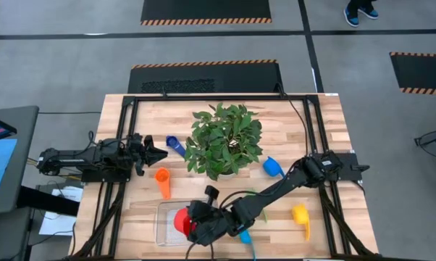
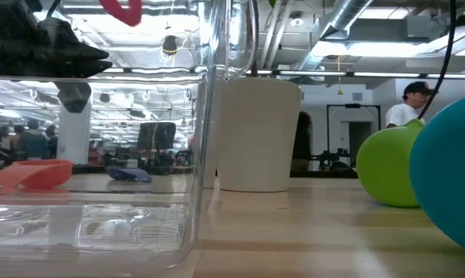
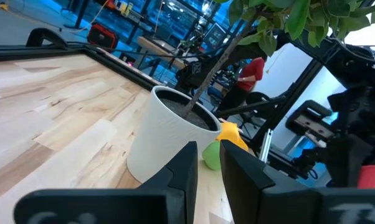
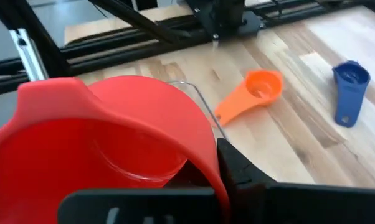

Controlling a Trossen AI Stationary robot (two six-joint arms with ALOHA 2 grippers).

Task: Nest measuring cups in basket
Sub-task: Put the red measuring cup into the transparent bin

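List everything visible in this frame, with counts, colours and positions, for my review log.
red cup: one, red, held over the basket by the right gripper
orange cup: one, orange, on the table beyond the basket
dark blue cup: one, left of the plant
light blue cup: one, right of the plant
yellow cup: one, near right side
green cup: one, near the arm
basket: one, clear, near edge
plant: one, green, white pot, table centre
left gripper: idle at left
right gripper: over the basket
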